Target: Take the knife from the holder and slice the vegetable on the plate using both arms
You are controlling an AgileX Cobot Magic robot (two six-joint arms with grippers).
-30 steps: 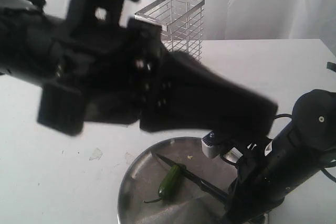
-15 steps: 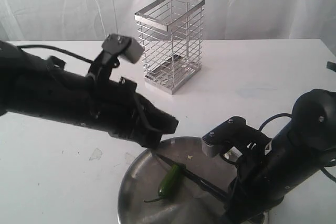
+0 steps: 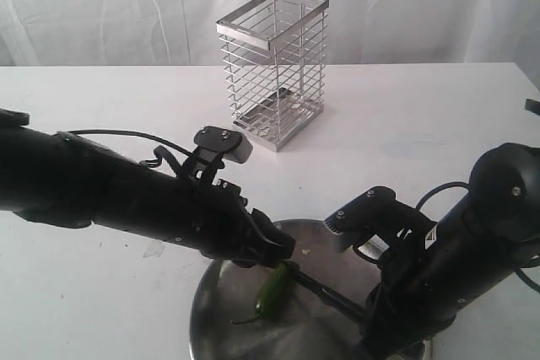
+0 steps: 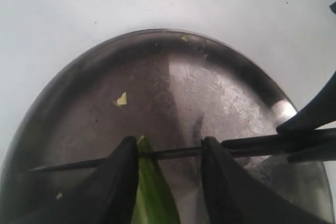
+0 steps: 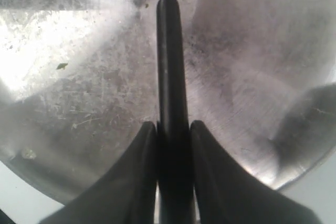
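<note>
The dark green vegetable (image 3: pixel 271 291) lies on the steel plate (image 3: pixel 221 288). My left gripper (image 3: pixel 278 252) hangs low over its upper end. In the left wrist view that gripper (image 4: pixel 170 142) stands open, its fingers (image 4: pixel 122 182) on either side of the vegetable (image 4: pixel 153 198), which touches one finger with a gap to the other. The black knife (image 4: pixel 176 153) lies across the vegetable just beyond the fingertips. My right gripper (image 5: pixel 173 127) is shut on the knife (image 5: pixel 169 66) at its handle, low over the plate (image 5: pixel 262 77). From outside, the knife (image 3: pixel 325 295) runs from the right gripper (image 3: pixel 369 314) toward the vegetable.
The silver wire holder (image 3: pixel 274 65) stands with nothing in it at the back of the white table (image 3: pixel 422 115). Small pale vegetable bits (image 4: pixel 122 98) lie on the plate (image 4: pixel 210 87). The left arm (image 3: pixel 110 191) stretches in across the table.
My left arm has swung down from in front of the camera to the plate, and its jaws have opened around the vegetable. The right arm and knife have stayed put.
</note>
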